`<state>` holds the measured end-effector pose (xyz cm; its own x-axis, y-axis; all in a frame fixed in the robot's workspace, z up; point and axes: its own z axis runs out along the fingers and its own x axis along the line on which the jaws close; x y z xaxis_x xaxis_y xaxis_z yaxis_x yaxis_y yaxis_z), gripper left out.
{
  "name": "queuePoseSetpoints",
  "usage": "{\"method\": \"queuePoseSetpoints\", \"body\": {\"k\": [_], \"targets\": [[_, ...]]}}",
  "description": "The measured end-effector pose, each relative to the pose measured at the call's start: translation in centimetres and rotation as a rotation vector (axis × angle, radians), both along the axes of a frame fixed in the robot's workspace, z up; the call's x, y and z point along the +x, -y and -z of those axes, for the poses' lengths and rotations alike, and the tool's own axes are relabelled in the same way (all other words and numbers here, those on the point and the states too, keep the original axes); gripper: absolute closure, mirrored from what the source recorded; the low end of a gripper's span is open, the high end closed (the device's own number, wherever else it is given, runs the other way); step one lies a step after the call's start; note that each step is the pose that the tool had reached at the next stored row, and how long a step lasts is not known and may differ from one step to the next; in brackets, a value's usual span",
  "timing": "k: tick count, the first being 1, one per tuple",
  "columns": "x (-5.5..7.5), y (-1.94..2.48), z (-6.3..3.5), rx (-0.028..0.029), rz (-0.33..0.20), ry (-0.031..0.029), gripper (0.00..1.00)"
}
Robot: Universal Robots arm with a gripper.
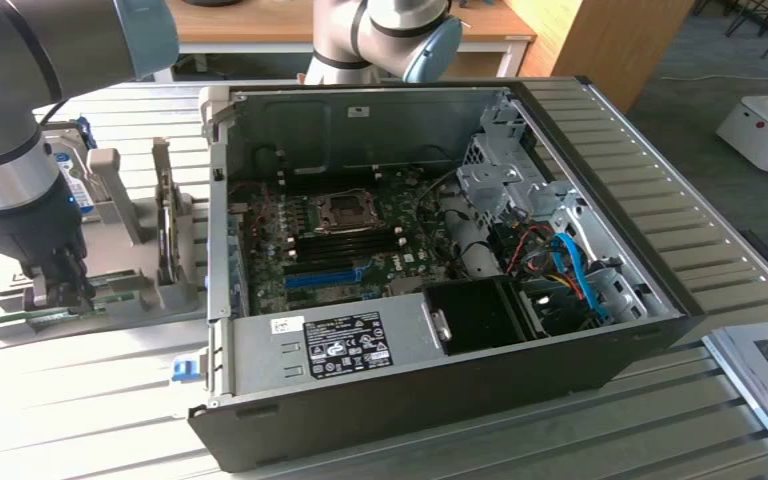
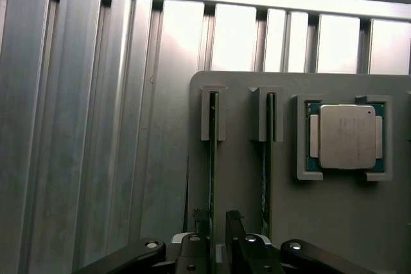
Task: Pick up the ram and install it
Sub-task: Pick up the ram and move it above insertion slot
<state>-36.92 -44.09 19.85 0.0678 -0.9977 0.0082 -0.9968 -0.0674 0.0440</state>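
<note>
In the wrist view a ram [image 2: 212, 152] stands on edge in a slot of the grey holder [image 2: 237, 190], seen as a thin dark green line. My gripper [image 2: 217, 224] is open, with one finger on each side of this stick's near end and small gaps showing. A second ram stick [image 2: 266, 158] stands in the neighbouring slot. In the exterior view the gripper [image 1: 57, 288] is lowered onto the holder [image 1: 124, 300] at that view's left, beside the open computer case [image 1: 624, 330]. The motherboard [image 1: 344, 250] lies bare inside the case.
A processor chip [image 2: 347, 136] sits in a recess of the holder next to the sticks. A blue-and-white hard drive [image 1: 75, 175] stands behind the arm. The ribbed metal table [image 2: 96, 126] surrounds the holder. Drive cages and cables [image 1: 558, 260] fill the case's right side.
</note>
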Motion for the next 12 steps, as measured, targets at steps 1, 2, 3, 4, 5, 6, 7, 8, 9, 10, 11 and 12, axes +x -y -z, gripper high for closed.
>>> {"method": "queuePoseSetpoints", "body": {"k": [1,2,3,4,5,6,7,8,9,10,11,12], "targets": [[0.00,0.00,0.00,0.0000,0.002,0.0000,0.75],[0.00,0.00,0.01,0.0000,0.005,0.0000,0.75],[0.00,0.00,0.01,0.0000,0.008,0.0000,0.75],[0.00,0.00,0.01,0.0000,0.011,0.0000,0.75],[0.00,0.00,0.02,0.0000,0.014,0.0000,0.75],[0.00,0.00,0.02,0.0000,0.017,0.0000,0.75],[0.00,0.00,0.02,0.0000,0.021,0.0000,0.75],[0.00,0.00,0.02,0.0000,0.024,0.0000,0.75],[0.00,0.00,0.02,0.0000,0.027,0.0000,0.75],[0.00,0.00,0.03,0.0000,0.031,0.0000,0.75],[0.00,0.00,0.03,0.0000,0.033,0.0000,0.75],[0.00,0.00,0.03,0.0000,0.036,0.0000,0.75]]}}
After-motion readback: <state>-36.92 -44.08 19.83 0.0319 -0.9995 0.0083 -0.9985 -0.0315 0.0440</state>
